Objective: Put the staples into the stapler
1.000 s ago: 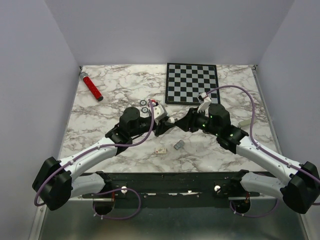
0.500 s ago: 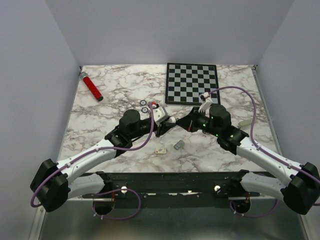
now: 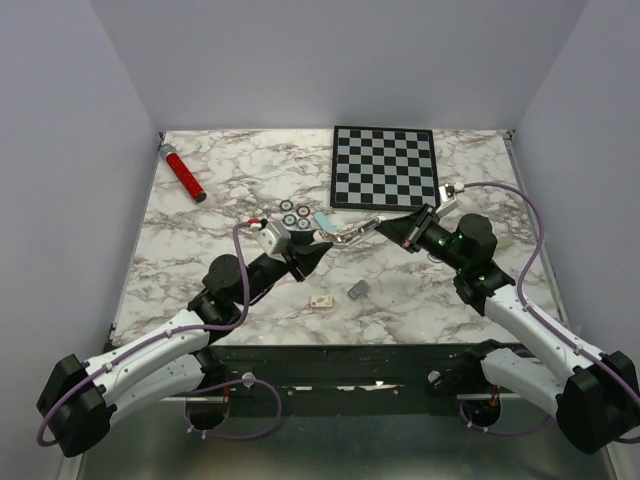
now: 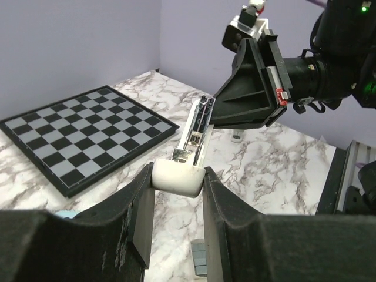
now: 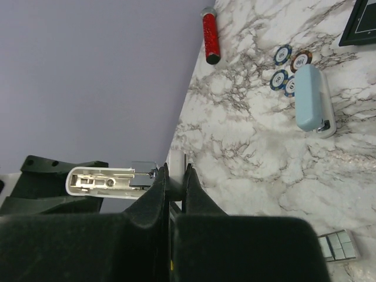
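Two robot arms meet over a marble-patterned table point(image 3: 200, 240). Between them, raised above the surface, is an opened white stapler. The left gripper point(image 3: 318, 248) clamps the stapler's rounded white cap between its two fingers point(image 4: 141, 205). The stapler's open metal channel slants away from it to the right gripper point(image 3: 385, 224), whose jaws are pinched tight on the thin metal at the far end.

Another stapler point(image 5: 313, 100), a light blue shell with a white rim, is in neither gripper. It lies flat on the table just beside a cluster of poker chips point(image 3: 293, 214), behind the left gripper and close to the near-left corner of a chessboard point(image 3: 385, 167).

The staples point(image 3: 357, 290), a small grey strip, lie on the table nearer the arm bases, below the raised stapler and apart from both sets of jaws. A small cream box point(image 3: 321, 301) sits just to their left.
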You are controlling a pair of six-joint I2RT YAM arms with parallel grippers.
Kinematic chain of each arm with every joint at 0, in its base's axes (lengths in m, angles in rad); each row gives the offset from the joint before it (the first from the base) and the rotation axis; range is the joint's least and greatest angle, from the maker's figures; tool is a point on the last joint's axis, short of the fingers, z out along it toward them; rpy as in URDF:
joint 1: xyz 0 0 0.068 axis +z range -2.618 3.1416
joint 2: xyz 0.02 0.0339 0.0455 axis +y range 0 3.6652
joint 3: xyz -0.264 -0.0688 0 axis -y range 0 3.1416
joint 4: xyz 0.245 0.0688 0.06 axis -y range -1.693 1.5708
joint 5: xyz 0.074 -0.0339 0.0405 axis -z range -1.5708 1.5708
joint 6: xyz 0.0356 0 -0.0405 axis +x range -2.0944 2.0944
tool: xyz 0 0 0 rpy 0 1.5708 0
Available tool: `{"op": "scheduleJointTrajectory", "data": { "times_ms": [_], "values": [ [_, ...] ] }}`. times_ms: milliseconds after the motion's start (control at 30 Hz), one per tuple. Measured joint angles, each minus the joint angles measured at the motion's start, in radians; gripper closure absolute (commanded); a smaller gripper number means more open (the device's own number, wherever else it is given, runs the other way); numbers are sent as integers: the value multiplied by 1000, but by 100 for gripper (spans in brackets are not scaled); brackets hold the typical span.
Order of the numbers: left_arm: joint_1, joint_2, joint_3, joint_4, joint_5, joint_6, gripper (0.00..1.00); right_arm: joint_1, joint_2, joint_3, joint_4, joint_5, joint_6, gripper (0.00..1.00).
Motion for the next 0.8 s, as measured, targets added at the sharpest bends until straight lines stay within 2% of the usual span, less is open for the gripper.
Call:
{"op": "scheduleJointTrajectory", "data": {
  "times_ms": [200,500,667,733,767,800],
  "values": [
    [-10,-72,-84,52,-140,-166,100,-35,0,-83,212,-37,122,99],
    [-14,-30,-92,118,-300,-435,100,-39,26,-127,385,-18,128,99],
    [16,21,-108,82,-425,-496,100,-58,36,-110,433,-17,110,99],
    [16,34,-108,75,-435,-501,93,-57,36,-72,384,-17,56,99],
    [16,38,-106,75,-434,-500,82,-57,35,-41,342,-13,14,99],
    [16,40,-103,75,-434,-497,77,-57,35,-15,310,-10,-23,99]
  ]
}}
